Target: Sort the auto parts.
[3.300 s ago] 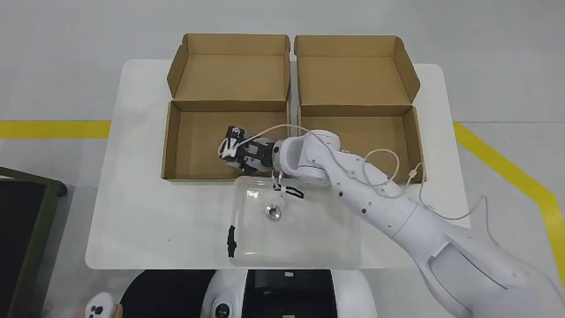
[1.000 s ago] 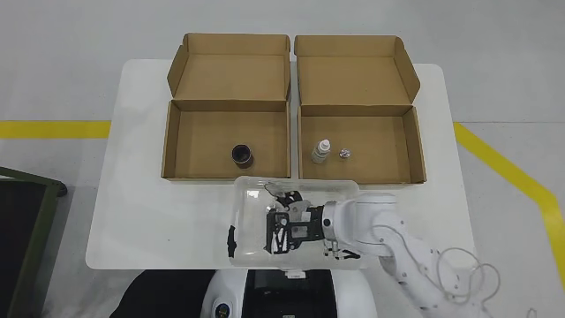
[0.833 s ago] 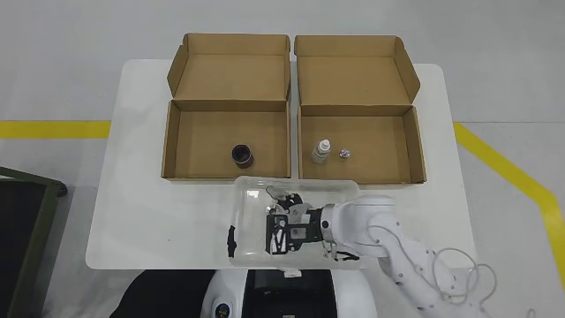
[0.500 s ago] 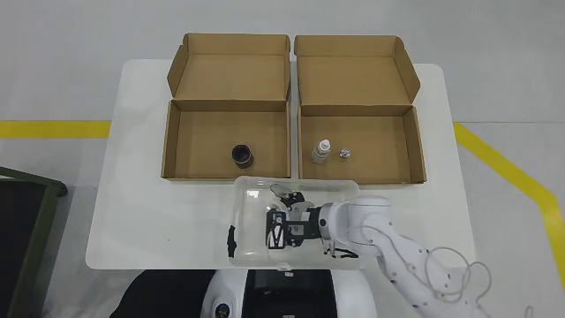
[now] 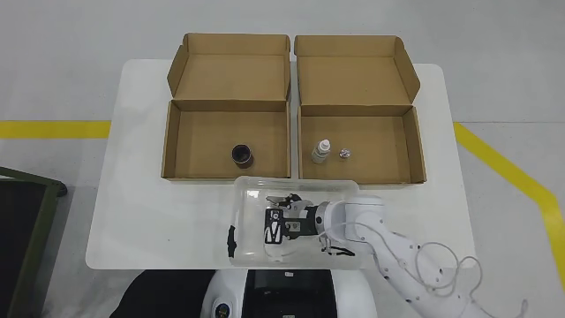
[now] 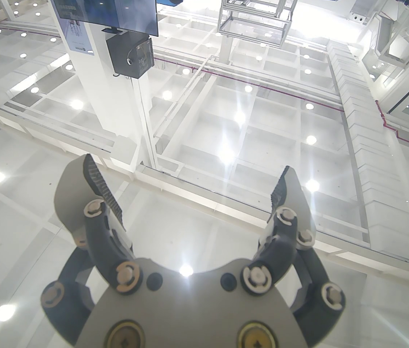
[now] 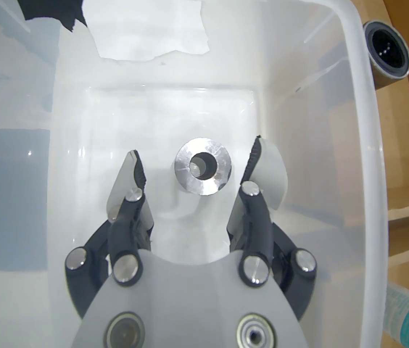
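- Top view: you have a clear plastic bin (image 5: 300, 180) at the near edge of the white bench (image 5: 132, 212), and everything below is placed from that bin.
- The right hand (image 5: 275, 223) is down inside the bin, toward its left half.
- On the right wrist view, the right hand (image 7: 195, 164) is spread. One finger sits on each side of a silver metal ring (image 7: 203, 166), and a gap shows on both sides, so it has no grip on it.
- The ring stands on the bin floor with its bore facing the camera.
- A torn white label (image 7: 146, 27) is on the bin wall (image 7: 356, 110) beyond the ring.
- Two open cardboard boxes sit side by side just past the bin's far rim.
- The left box (image 5: 199, 146) holds a black cylindrical sleeve (image 5: 242, 154), just past the bin's far-left corner. You can see the same sleeve (image 7: 387, 54) over the bin wall on the right wrist view.
- The right box (image 5: 384, 146) holds a small bottle (image 5: 320, 150) with a small metal part (image 5: 345, 152) just beside it, both past the bin's far rim.
- A black strip (image 5: 231, 240) is on the bin's left wall.
- On the left wrist view, the left hand (image 6: 188, 175) is spread with nothing in it and points up at the ceiling.
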